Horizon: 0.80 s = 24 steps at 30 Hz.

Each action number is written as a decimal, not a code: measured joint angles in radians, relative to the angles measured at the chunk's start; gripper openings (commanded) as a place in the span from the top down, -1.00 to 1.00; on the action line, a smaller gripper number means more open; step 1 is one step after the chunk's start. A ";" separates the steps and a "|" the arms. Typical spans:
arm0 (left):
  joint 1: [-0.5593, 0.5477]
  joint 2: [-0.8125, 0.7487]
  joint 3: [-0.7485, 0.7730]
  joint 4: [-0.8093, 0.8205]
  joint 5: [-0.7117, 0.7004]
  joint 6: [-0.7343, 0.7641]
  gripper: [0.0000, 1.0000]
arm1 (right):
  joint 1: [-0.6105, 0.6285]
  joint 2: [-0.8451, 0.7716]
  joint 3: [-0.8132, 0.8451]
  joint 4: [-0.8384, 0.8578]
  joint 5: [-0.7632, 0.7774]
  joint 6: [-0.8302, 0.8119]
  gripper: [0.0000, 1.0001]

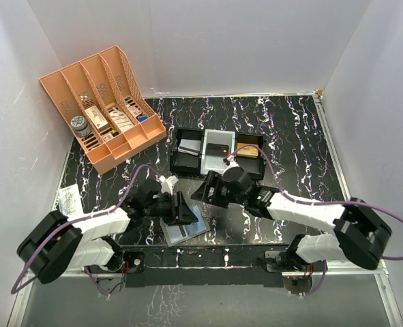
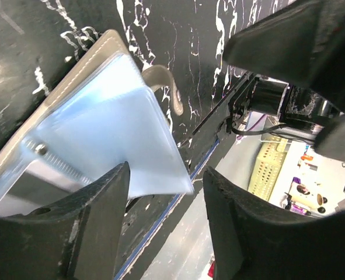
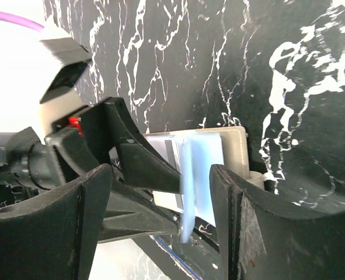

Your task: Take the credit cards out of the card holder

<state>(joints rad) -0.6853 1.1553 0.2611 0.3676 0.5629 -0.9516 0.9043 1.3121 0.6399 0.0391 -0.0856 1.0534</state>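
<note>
Standing beside the rig, I see the card holder [image 1: 186,230] lying opened flat on the black marbled tabletop [image 1: 290,129]. It is close to the near edge, between the two arms, with its grey-blue inside facing up and one pale blue flap [image 2: 143,134] raised off the rest. The left gripper [image 2: 166,175] hangs low over it with its jaws partly apart. The flap's free corner sits in the gap but, as far as I can tell, is not pinched. The right gripper [image 3: 160,172] faces it from the other side, jaws spread wide and nothing between them. A pale credit card [image 2: 41,181] shows in a slot under the flap, so I judge the job unfinished.

The trouble I would expect starts with the holder itself. It looks light and nothing visibly clamps it, so a pull on the card could drag the whole thing along instead of sliding the card free. That near the tabletop's edge, it could slip right off. The flap looks thin and floppy. If jaws close on it alone, or on flap and card together, the card stays put and the holder lifts. The two grippers are also very near each other, so their fingers could knock together. Whether a finger of the left gripper is pressing the holder down, I cannot tell.
</note>
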 measured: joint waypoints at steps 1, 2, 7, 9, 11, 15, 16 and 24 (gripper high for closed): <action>-0.014 0.031 0.020 -0.001 -0.005 0.003 -0.06 | -0.009 -0.026 -0.009 -0.013 0.011 0.000 -0.30; -0.030 0.063 0.042 -0.004 -0.014 0.008 -0.04 | -0.019 -0.058 -0.018 -0.026 0.023 -0.001 -0.29; -0.130 0.127 0.126 -0.074 -0.116 0.039 -0.15 | -0.032 -0.149 -0.028 -0.063 0.049 -0.007 -0.18; -0.167 0.076 0.129 -0.118 -0.167 0.045 -0.16 | -0.032 -0.152 -0.028 -0.070 0.044 -0.009 -0.10; -0.180 -0.011 0.130 -0.189 -0.229 0.048 -0.19 | -0.032 -0.149 -0.028 -0.073 0.027 -0.011 -0.02; -0.181 -0.224 0.137 -0.358 -0.386 0.041 -0.25 | -0.034 -0.116 -0.027 -0.058 -0.029 -0.020 0.09; -0.181 -0.280 0.139 -0.403 -0.425 0.034 -0.26 | -0.034 -0.101 -0.026 -0.055 -0.046 -0.027 0.11; -0.181 -0.458 0.146 -0.712 -0.669 -0.068 -0.31 | -0.001 0.059 0.039 -0.002 -0.155 -0.052 0.15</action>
<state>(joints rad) -0.8661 0.6975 0.4076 -0.3443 -0.1059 -1.0191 0.9031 1.3712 0.6785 0.0372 -0.2409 1.0012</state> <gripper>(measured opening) 0.652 0.431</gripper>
